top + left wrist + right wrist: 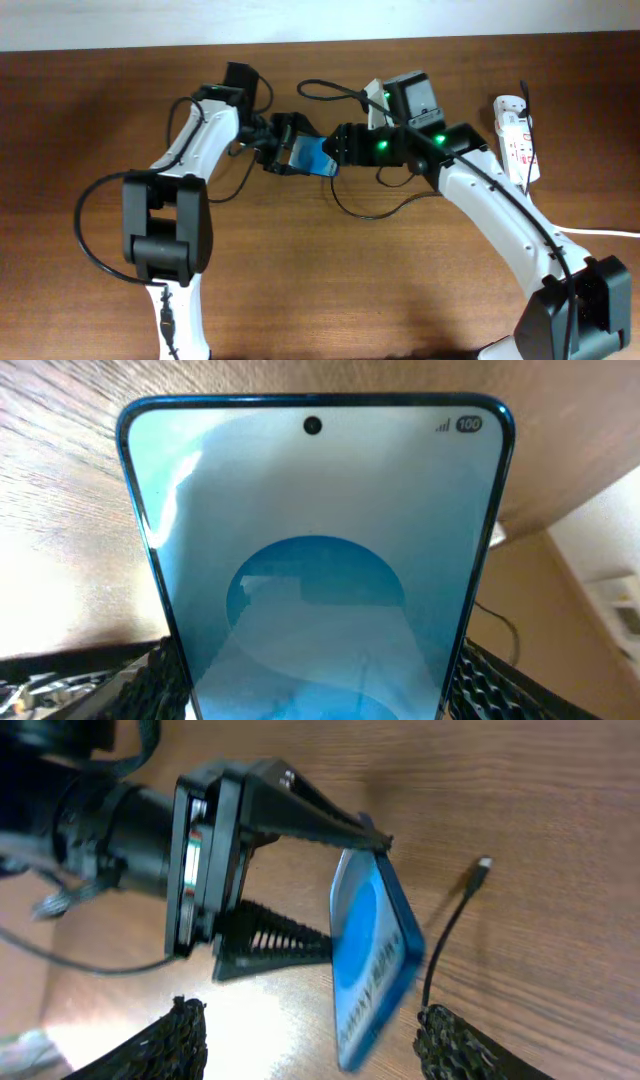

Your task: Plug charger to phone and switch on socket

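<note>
My left gripper [283, 148] is shut on the phone [312, 157] and holds it tilted above the table. In the left wrist view the phone [315, 560] fills the frame, with a finger on each long edge of it [315, 685]. My right gripper [338, 150] is open. In the right wrist view its fingers [320, 1040] straddle the phone's free end [372, 950] without touching it. The charger cable [445, 935] lies on the wood beside the phone, its plug tip [484, 864] free. Its lower end runs behind my right finger. The socket [515, 135] lies at the far right.
The charger cable [365, 215] loops on the table under my right arm. Another black cable [325, 90] curves at the back towards a grey box [412, 97]. The socket's white cord [605, 231] runs off the right edge.
</note>
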`<state>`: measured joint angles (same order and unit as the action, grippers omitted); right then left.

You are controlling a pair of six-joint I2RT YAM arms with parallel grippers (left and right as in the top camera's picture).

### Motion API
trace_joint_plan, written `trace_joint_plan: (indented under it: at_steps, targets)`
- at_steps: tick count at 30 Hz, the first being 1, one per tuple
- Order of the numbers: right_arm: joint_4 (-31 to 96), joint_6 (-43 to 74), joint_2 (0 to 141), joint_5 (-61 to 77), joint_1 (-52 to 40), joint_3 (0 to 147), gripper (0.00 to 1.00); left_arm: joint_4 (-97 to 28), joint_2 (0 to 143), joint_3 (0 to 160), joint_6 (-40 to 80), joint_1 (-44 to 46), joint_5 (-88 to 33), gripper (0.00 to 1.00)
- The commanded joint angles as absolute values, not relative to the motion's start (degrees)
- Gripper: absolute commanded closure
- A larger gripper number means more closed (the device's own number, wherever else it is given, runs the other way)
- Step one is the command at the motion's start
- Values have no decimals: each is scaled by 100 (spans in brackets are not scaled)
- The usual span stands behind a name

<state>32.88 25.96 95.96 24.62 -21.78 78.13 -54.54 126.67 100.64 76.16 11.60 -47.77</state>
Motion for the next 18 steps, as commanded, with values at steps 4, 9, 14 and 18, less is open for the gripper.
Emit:
trace_joint_plan:
  at_steps: [4, 9, 14, 18]
  targets:
    - [3367, 3358, 9992, 1964, -2211, 7898, 40, -5450, 12663, 10180, 7675, 1260, -4882, 100]
    - [3507, 3564, 10084, 1815, -2217, 7898, 41, -5448, 12663, 10180, 7765, 1262, -4886, 100]
    - [3319, 3787, 10318, 1824, -2329, 7898, 41, -5450, 12663, 10180, 7826, 1326, -5284, 100]
    - [3142, 3806, 10368, 1507, -2510, 7898, 43, -5454, 12663, 10180, 7846, 1358, -5323, 100]
